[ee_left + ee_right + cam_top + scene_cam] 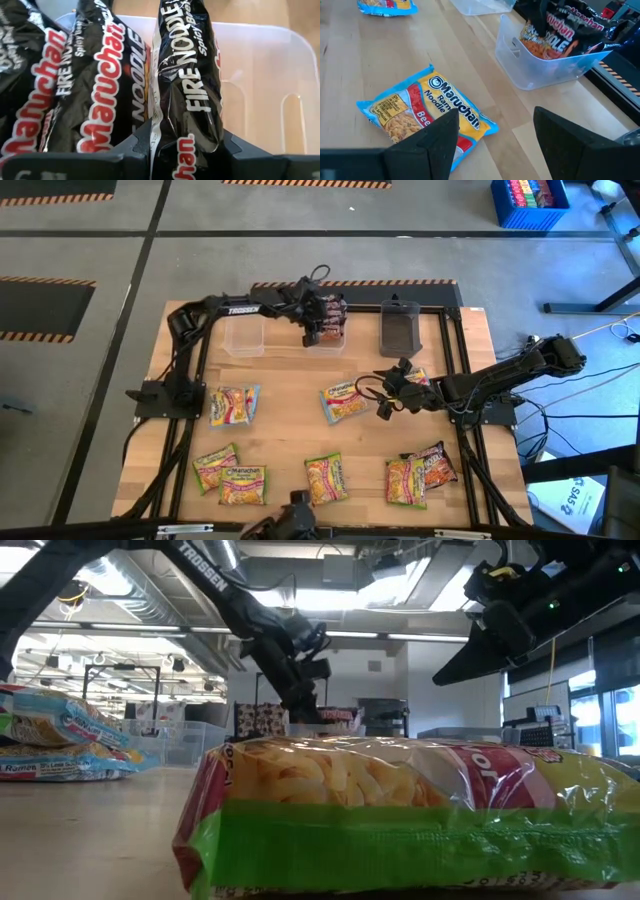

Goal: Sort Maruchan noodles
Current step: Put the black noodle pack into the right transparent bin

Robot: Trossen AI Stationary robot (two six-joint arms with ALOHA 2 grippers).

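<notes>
The left gripper (322, 320) is hanging over the middle clear tub (326, 332) at the far edge of the table (290, 395), its fingers (125, 155) pinching a dark Fire Noodle packet (187, 85); that packet is standing on edge, its long axis running up out of the tub, beside other dark packets (95, 80) leaning in the same tub. The right gripper (385, 408) is hovering above the table near its middle, fingers (432, 137) spread with nothing between them; just below it a yellow-orange, blue-edged packet (427, 107) is lying flat, its long axis slanting across the boards. More flat packets are lying along the near half, several overlapping in pairs: two blue-edged ones, one (234, 404) on the other, to the left, yellow-green ones (243, 484) toward the near edge.
</notes>
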